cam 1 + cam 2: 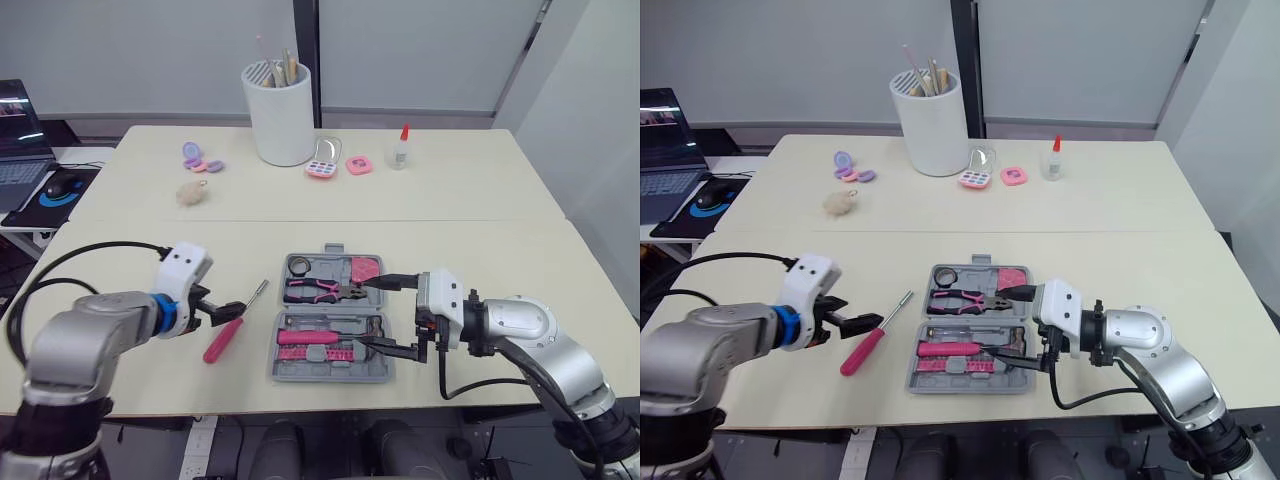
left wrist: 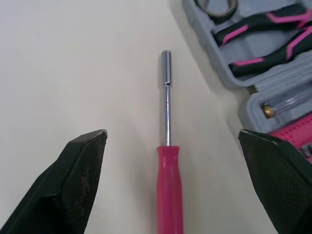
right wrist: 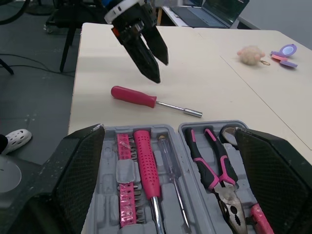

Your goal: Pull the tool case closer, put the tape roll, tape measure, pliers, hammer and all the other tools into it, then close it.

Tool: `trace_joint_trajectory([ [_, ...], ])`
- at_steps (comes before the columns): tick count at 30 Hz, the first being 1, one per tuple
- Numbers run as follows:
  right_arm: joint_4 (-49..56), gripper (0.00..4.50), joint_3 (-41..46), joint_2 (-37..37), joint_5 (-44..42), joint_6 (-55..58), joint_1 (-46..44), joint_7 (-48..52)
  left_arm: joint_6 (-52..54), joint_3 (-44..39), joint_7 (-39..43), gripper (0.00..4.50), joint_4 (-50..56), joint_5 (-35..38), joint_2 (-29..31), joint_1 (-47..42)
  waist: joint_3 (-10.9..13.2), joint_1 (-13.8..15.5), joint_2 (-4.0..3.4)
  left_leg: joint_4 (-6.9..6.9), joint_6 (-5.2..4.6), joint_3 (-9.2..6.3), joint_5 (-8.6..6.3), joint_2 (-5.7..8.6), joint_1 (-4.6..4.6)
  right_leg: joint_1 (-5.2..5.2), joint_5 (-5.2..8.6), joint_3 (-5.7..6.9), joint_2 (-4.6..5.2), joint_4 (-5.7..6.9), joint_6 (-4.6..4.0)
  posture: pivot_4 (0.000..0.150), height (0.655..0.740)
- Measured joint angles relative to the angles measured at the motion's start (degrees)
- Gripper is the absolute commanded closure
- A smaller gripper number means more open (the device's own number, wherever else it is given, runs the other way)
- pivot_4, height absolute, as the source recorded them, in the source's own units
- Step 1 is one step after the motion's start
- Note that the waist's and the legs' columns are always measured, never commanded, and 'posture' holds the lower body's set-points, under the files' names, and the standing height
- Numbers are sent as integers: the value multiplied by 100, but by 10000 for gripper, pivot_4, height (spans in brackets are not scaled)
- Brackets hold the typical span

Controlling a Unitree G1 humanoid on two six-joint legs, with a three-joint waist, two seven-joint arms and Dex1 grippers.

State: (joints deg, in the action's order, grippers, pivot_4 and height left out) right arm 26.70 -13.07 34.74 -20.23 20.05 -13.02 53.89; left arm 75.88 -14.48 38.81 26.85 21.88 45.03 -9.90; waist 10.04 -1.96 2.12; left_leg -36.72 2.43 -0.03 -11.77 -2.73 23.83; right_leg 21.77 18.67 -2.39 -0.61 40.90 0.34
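Observation:
The grey tool case (image 1: 382,374) lies open near the table's front edge. It holds a tape roll (image 1: 299,266), pink-handled pliers (image 1: 315,291), a pink tape measure (image 1: 366,268) and a pink-handled hammer (image 1: 308,337). A pink screwdriver (image 1: 228,330) lies on the table just left of the case. My left gripper (image 1: 225,312) is open, its fingers (image 2: 83,165) in the air above the screwdriver without touching it. At the case's right edge my right gripper (image 1: 364,314) is open and empty, pointing across the case (image 3: 178,130).
At the back stand a white cup of utensils (image 1: 279,112), a glue bottle (image 1: 400,147), small pink and purple items (image 1: 322,168) and a fuzzy ball (image 1: 192,193). A laptop (image 1: 20,140) and mouse sit on a side desk at far left.

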Motion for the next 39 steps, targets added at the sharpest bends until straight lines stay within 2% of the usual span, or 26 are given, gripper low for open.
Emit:
trace_joint_trajectory([
  [3, -119, 0, -89, -93, 56, -30, -140, 38, -588, -689, 220, 241, 251, 98, -19, 1073, 1, -25, -1, 6, 1, 5, 0, -2, -4, 2, 0, -3, 6, -2, -2, 1500, 7400],
  [5, -212, 0, -176, -177, 95, -56, -263, 81, -1371, -1298, 500, 241, 317, 147, -247, 2013, 0, -41, 0, 8, 1, 7, 0, -1, -4, 3, 2, -1, 13, -3, -6, 1500, 7400],
  [9, -333, 0, -241, -302, 111, -81, -422, 110, -2725, -2019, 1053, 241, 356, 190, -584, 3366, -3, 34, 7, 8, 1, 4, -1, 4, -3, -1, 4, 4, 22, -11, -9, 1500, 7400],
  [13, -419, 0, -304, -407, 121, -101, -467, 113, -3247, -2234, 1429, 241, 350, 339, -662, 4022, -4, 91, 8, 8, 1, 6, -1, 11, -2, -3, 6, 6, 31, -18, -10, 1500, 7400],
  [18, -449, 0, -313, -480, 125, -101, -475, 103, -3362, -1973, 1168, 241, 331, 539, -747, 3276, -5, 96, 8, 9, 1, 6, -1, 7, -2, -3, 6, 7, 26, -18, -10, 1500, 7400],
  [22, -448, 0, -335, -465, 196, -101, -492, 97, -3224, -1255, 523, 241, 45, 418, -810, 2262, -5, 76, 10, 9, 1, 3, -1, 7, -1, -4, 5, 7, 22, -17, -8, 1500, 7400],
  [27, -443, 0, -313, -428, 279, -91, -440, 54, -3232, -242, -172, 241, -534, -78, -948, 1618, -6, 5, 10, 12, 4, 4, -3, 5, -2, -1, 4, 4, 18, -14, -8, 1500, 7400],
  [32, -420, 0, -270, -419, 321, -64, -416, -57, -3296, 524, -493, 241, -1053, -536, -1003, 1385, -5, 8, 11, 13, 4, 4, -3, 4, -1, -1, 4, 4, 16, -14, -8, 1500, 7400],
  [39, -310, 0, -253, -343, 324, -54, -341, -122, -3503, 847, -699, 241, -1413, -804, -1080, 1306, -5, 24, 10, 12, 4, 3, -3, 5, -1, -2, 4, 6, 18, -14, -7, 1500, 7400],
])
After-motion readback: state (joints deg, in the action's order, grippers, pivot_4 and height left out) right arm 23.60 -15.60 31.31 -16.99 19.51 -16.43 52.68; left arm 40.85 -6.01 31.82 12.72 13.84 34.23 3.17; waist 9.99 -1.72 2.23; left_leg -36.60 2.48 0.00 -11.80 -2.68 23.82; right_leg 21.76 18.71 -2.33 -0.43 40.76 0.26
